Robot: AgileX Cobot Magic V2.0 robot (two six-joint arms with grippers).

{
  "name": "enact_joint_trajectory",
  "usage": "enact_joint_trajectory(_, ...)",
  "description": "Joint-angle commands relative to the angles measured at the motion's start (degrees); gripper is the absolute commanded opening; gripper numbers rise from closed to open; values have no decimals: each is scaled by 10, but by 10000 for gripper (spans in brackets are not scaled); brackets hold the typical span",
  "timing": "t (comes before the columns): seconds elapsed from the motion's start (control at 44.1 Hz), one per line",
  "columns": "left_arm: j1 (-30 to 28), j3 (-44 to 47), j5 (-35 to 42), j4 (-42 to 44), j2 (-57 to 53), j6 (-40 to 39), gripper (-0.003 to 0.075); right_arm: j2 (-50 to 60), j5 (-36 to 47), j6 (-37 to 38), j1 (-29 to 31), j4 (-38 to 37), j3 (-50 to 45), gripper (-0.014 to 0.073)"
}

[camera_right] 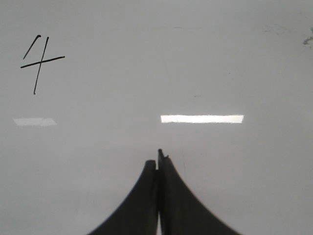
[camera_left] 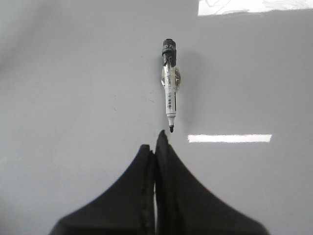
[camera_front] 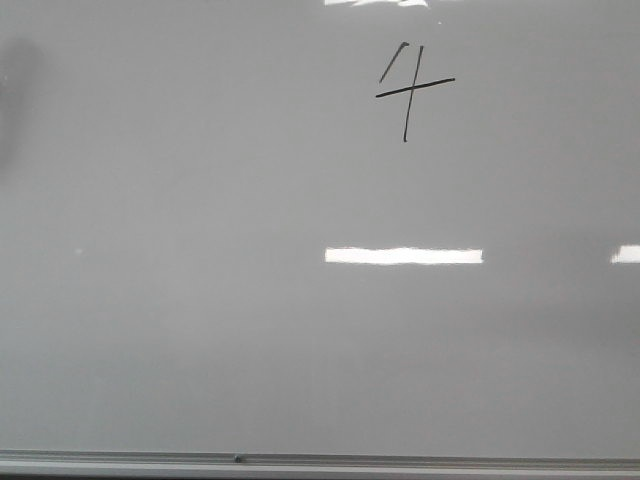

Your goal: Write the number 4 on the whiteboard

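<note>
Black marker strokes form the number 4 (camera_front: 410,88) in the upper right-of-centre area of the whiteboard (camera_front: 200,300); the figure reads complete, with a short slanted stroke, a tilted crossbar and a vertical stem, so the writing step is judged done.

Left side: the left pincer (camera_left: 155,142) has its fingers pressed together and holds nothing. A marker (camera_left: 169,88) lies on the pale surface just beyond the fingertips, apart from them. Its long axis runs nearly in line with the pincer, uncapped tip toward the fingers, black end away. The left arm is the nearer arm to the marker; any re-grasp requires the fingers to part first and to close across the barrel.

Right side: the right pincer (camera_right: 159,159) is also closed and empty. The number 4 (camera_right: 40,61) lies well apart from it, off to one side in that wrist view. No marker appears there.

Containers: none are visible. A grey rail (camera_front: 320,462) borders the lower edge of the whiteboard.
</note>
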State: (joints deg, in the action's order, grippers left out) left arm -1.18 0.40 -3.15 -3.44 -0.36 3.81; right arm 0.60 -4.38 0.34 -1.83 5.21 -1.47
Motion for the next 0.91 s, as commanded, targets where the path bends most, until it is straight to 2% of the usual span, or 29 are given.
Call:
enact_joint_trajectory(0.0, -1, 3, 47, -2, -8, 1, -20, 11, 55, 2, 4, -7, 8, -69)
enact_joint_trajectory(0.885, -1, 3, 47, -2, -8, 1, -20, 11, 87, 30, 21, -34, 8, -69)
